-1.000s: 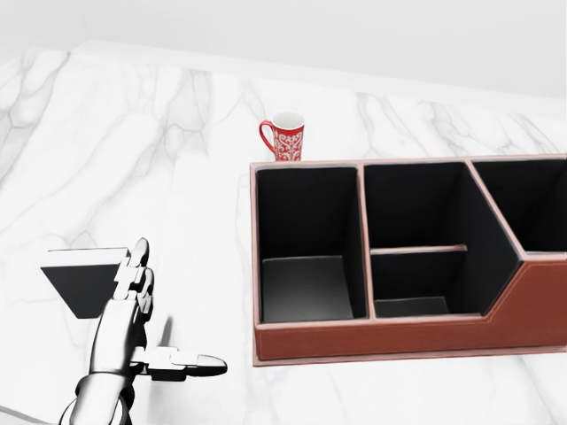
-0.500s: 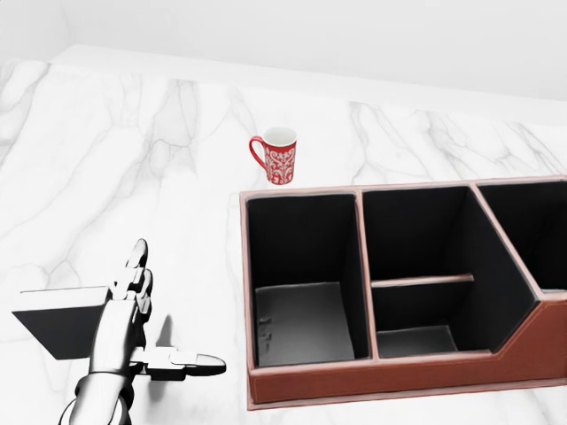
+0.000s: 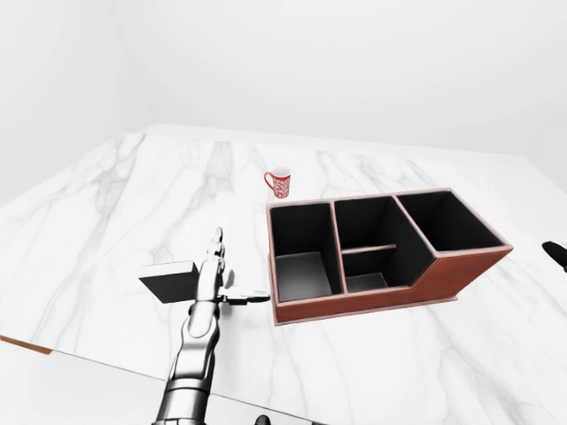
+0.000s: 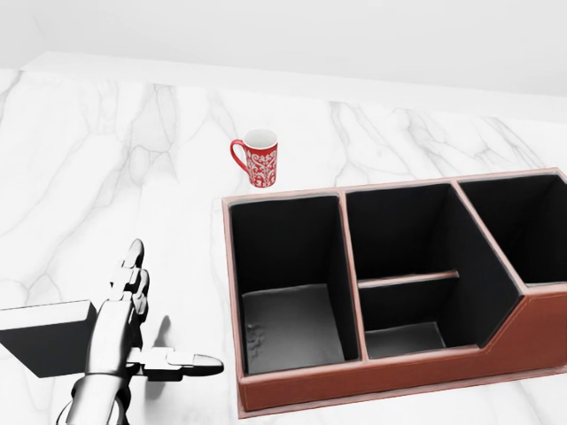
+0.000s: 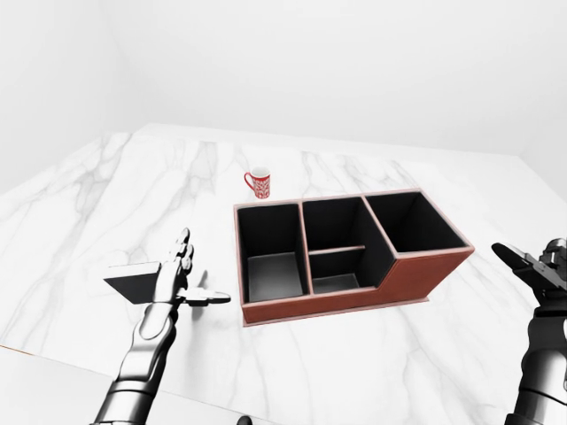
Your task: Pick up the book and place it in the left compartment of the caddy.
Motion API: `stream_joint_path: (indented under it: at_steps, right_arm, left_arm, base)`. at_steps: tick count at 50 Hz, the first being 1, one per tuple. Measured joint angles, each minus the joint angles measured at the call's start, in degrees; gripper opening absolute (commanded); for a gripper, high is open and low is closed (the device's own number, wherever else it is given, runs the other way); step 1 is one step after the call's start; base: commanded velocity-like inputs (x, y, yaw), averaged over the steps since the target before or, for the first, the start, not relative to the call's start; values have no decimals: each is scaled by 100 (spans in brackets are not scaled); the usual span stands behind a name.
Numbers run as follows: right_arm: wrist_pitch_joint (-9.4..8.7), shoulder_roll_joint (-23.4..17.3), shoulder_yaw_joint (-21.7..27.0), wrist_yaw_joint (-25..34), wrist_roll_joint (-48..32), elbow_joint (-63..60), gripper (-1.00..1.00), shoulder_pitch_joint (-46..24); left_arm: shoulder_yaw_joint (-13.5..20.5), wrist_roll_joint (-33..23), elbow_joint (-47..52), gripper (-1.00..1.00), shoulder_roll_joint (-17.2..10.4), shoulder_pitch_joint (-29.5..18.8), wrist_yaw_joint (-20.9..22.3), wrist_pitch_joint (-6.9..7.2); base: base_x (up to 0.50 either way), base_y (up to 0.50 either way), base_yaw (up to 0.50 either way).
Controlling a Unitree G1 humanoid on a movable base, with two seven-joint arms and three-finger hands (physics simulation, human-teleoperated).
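**Book beside the open left hand, caddy's left bay bare**

The book [image 4: 44,335], a dark slab with a pale top edge, lies on the marble counter [image 4: 106,177] at the lower left of the head view, its right end hidden behind the left hand [image 4: 133,332]. That hand's fingers are spread, two pointing up the view and the thumb jutting right toward the caddy [image 4: 399,376]; whether they touch the book cannot be told. A strip of bare marble separates the thumb tip from the caddy's left wall. The left compartment [image 4: 288,328] holds nothing, its rim unobstructed. A red patterned mug [image 4: 257,159] stands just above the caddy's upper left corner, apart from the rim. In the right-eye view the right hand [image 5: 540,266] hangs well right of the caddy, fingers unclenched, holding nothing, with wide bare counter below the caddy.
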State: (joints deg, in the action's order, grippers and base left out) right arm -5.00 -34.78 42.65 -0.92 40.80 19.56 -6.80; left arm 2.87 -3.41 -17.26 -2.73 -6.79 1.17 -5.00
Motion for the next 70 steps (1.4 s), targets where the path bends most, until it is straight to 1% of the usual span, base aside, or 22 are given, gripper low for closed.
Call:
stream_joint_path:
  at_steps: [5,12,24,32,39,47,55,70]
  right_arm:
    - [0,6,-4,8,-9,-1,100,1]
    - [0,8,-9,24,-32,9,100,4]
    - [0,10,-23,52,-72,43,100,1]
    - [0,10,-32,61,-97,61,100,0]
    - [0,12,-37,68,-113,69,100,3]
    - [0,15,-42,75,-142,83,100,2]
    - [0,11,-52,73,-160,117,100,-8]
    - [0,14,-60,64,-171,123,100,-6]
  left_arm:
    - [-17,-84,287,100,5,101,-53,19]
    - [-66,-280,736,100,25,230,-114,164]
    - [-166,-712,1408,100,55,408,-186,531]
    - [-211,-1108,1733,100,59,477,-294,798]
    - [-227,-1466,1903,100,52,512,-411,1000]
    - [-223,-1872,2084,100,38,559,-541,1000]
    - [-218,-2343,2444,100,6,689,-566,1000]
    - [-184,-3785,2782,100,-78,868,-732,1000]
  base:
    - [0,0,0]
    - [0,0,0]
    - [0,0,0]
    - [0,0,0]
    - [0,0,0]
    - [0,0,0]
    - [0,0,0]
    - [0,0,0]
